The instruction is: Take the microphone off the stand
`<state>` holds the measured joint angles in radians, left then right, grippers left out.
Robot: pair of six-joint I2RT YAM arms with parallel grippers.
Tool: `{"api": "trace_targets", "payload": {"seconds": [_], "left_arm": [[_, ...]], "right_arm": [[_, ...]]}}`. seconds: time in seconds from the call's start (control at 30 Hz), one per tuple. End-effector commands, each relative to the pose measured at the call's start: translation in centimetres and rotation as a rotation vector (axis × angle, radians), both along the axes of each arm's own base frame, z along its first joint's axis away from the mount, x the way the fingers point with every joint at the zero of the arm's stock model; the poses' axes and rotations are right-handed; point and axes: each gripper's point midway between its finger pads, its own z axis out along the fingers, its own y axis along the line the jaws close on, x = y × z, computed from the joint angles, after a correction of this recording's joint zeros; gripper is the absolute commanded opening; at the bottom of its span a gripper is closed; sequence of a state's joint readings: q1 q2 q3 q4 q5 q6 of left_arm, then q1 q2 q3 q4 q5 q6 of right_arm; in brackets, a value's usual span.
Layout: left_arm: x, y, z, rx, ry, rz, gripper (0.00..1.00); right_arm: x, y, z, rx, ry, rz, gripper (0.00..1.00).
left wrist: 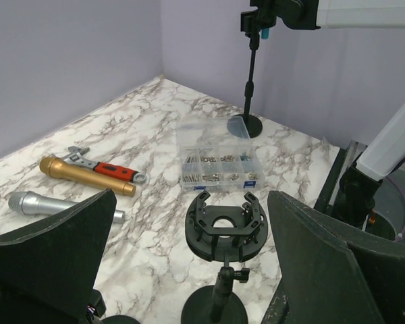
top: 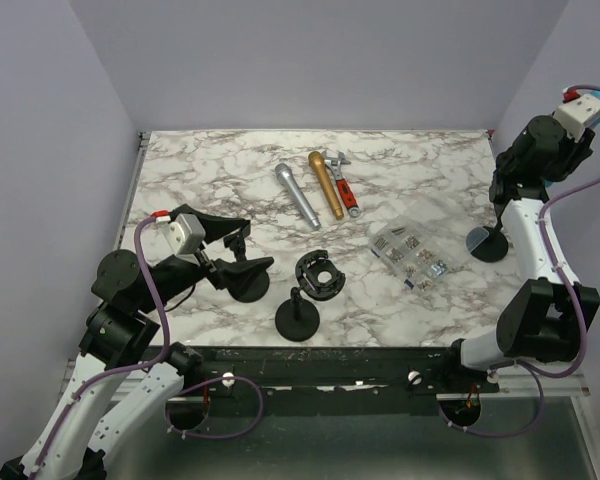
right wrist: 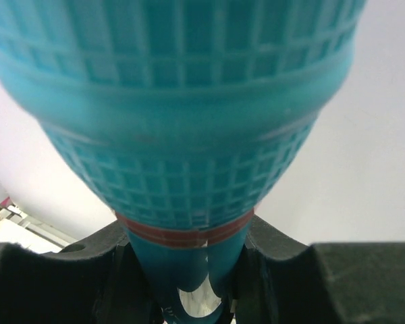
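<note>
Teal microphone [right wrist: 169, 121] sits clamped in the right gripper [right wrist: 185, 270]; left gripper [left wrist: 189, 263] gapes wide, holding nothing.

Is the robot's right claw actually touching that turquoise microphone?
Touching. In the right wrist view the right gripper is shut on the turquoise microphone: its black fingers press both sides of the handle below the red ring, with no gap.

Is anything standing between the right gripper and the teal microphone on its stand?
Nothing visible does. The right gripper is already shut on the teal microphone, clamping its handle just below the head, atop the stand.
</note>
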<state>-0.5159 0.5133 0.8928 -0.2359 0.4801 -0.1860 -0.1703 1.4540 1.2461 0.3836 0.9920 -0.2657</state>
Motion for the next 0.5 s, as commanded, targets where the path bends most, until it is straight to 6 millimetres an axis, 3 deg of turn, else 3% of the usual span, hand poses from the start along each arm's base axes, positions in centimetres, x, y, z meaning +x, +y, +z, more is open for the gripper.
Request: {"api": "trace_targets", "payload": {"seconds": [0.0, 0.3, 0.47], "left_arm": [[0.0, 0.1, 0.1, 0.008, -0.002, 0.009, 0.99], [0.3, -0.2, -0.3, 0.013, 0.016, 0.001, 0.99], [0.3, -0.4, -0.4, 0.015, 0.022, -0.009, 0.99]], "right_arm": [[-0.9, 0.6, 3.6, -0.012, -0.104, 0.05, 0.2], [-2.9, 1.9, 7.0, -0.024, -0.189, 0.098, 0.04], [-4.0, 2.8, 8.3, -0.067, -0.195, 0.083, 0.02]]}}
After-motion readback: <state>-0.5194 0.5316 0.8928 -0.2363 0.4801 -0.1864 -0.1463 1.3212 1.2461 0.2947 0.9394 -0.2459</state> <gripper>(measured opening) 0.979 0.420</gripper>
